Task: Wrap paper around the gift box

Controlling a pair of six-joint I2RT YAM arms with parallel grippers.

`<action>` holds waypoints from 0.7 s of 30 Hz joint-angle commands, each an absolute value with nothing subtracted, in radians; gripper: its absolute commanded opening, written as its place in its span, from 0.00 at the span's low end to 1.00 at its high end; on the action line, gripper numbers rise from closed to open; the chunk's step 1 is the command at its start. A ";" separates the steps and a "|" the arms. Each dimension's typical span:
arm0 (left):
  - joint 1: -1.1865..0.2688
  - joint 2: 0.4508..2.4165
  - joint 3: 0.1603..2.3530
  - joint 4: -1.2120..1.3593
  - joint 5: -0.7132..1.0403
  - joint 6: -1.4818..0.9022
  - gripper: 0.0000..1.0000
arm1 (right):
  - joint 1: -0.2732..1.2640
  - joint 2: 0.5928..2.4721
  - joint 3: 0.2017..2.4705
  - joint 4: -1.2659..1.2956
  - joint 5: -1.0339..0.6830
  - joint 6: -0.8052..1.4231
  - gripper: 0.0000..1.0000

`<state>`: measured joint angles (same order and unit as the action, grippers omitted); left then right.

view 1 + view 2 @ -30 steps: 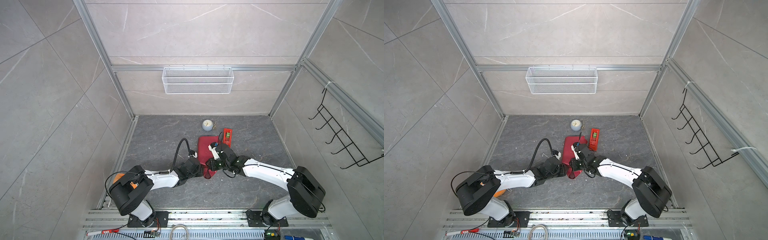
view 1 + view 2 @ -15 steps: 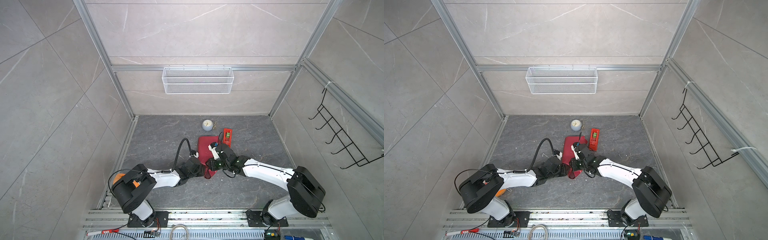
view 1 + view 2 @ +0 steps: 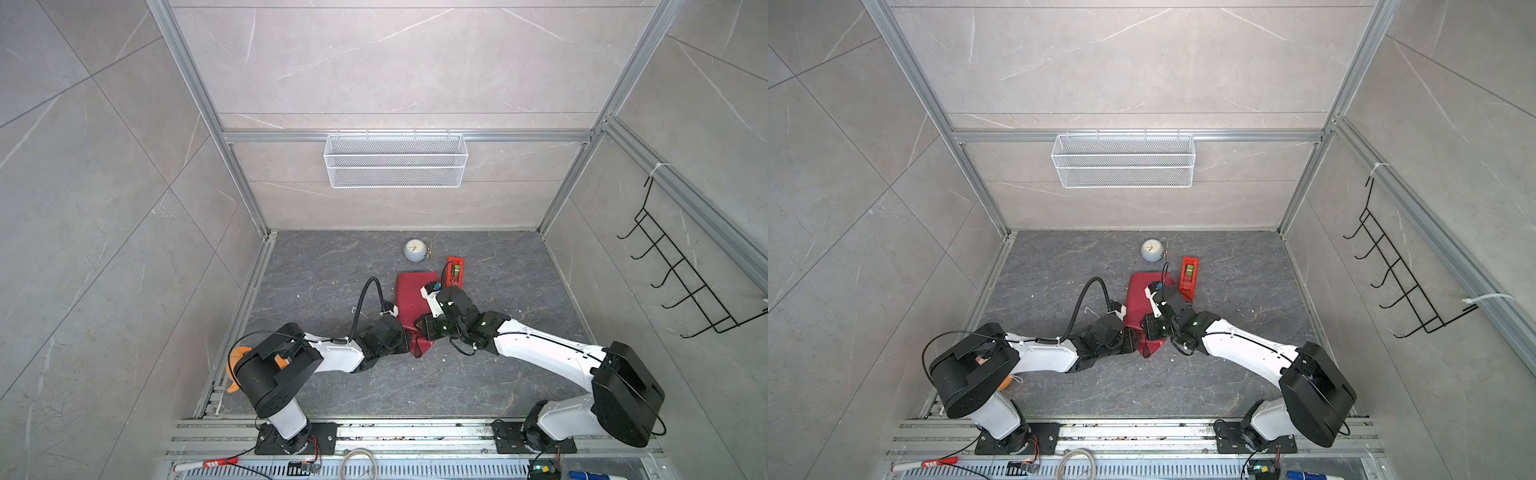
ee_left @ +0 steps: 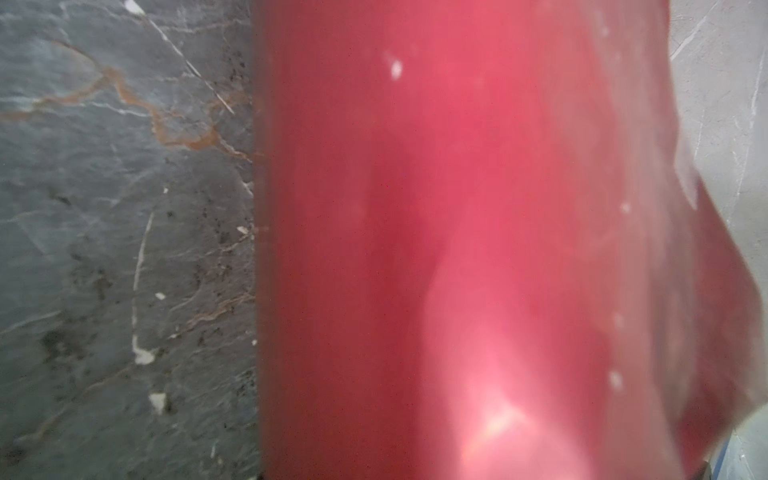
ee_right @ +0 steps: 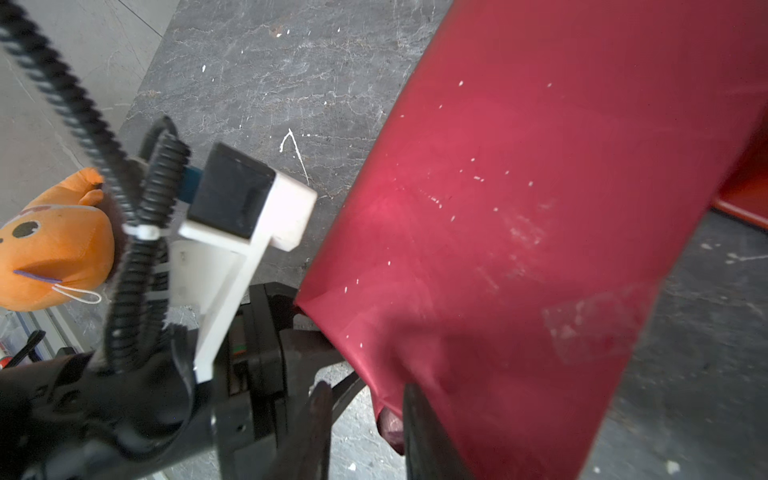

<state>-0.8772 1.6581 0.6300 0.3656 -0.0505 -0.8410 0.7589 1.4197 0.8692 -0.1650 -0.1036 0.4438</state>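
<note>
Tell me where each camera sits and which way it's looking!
Top views: high overhead, side by side, looking down at the floor; both whole arms show, left arm, right arm.
Left wrist: on the left arm, very close to the paper; no robot part shows clearly.
Right wrist: on the right arm, facing the paper and the left arm; right pincer shows.
Shared: all views see the paper.

The dark grey veined tabletop (image 3: 332,395) carries maroon paper (image 3: 411,291) at centre, a white clock (image 3: 414,250) and a red tape dispenser (image 3: 456,270) behind it, and an orange plush toy (image 3: 237,358) at the left edge.
</note>
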 commanded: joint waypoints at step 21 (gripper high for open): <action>-0.915 1.671 0.623 0.384 -0.061 -0.748 0.23 | 0.700 1.577 0.927 -0.145 -0.129 0.461 0.28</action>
